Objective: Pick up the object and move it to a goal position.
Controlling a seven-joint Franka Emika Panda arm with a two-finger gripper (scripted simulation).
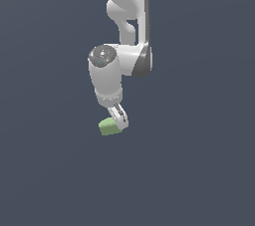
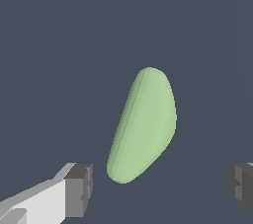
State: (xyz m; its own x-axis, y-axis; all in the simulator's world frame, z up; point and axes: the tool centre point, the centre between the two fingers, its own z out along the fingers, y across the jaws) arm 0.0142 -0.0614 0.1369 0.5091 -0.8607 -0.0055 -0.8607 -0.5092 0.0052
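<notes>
Gripper spread wide over the pale green object, holding nothing.

In the wrist view the two dark finger pads stand well apart, the lump lying between them with clear gaps on both sides and touching neither. In the exterior view the arm reaches down, its fingers partly covering the object on the dark floor. One finger is cut off at the wrist view's edge, and the arm's upper part leaves the exterior view.
</notes>
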